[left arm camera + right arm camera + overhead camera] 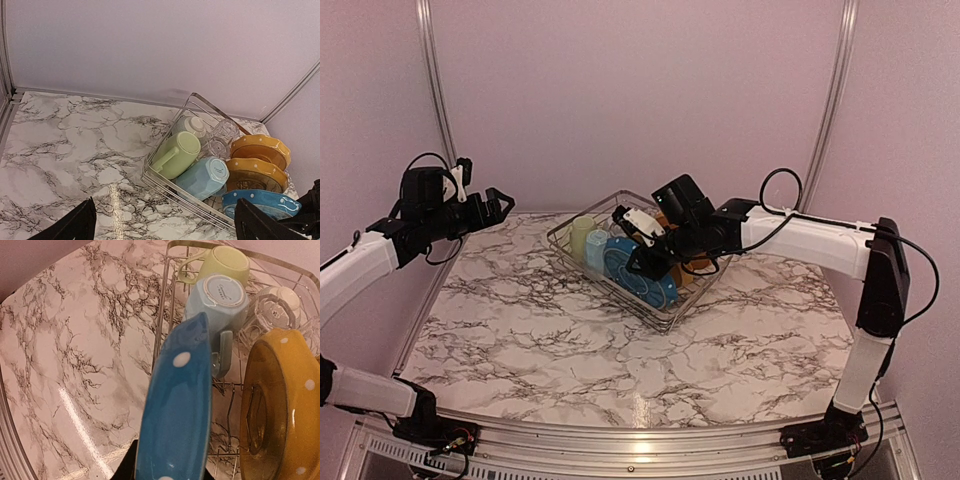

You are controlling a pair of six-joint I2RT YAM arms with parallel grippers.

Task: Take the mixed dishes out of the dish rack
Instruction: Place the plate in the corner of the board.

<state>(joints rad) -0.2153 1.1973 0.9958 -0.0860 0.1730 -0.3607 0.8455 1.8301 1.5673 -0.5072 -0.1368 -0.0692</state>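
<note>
The silver wire dish rack stands at the table's middle back. My right gripper reaches into it and is shut on the rim of the blue plate, which stands on edge at the rack's front side. In the right wrist view the blue plate runs edge-on between my fingers, with a yellow-orange plate to its right. A light blue mug, pale green cup, clear glass, white cup and two yellow-orange plates lie in the rack. My left gripper is open and empty, high at the far left.
The marble table extends in front of and to the left of the rack. Pale walls close off the back and sides. A metal rail runs along the table's left edge.
</note>
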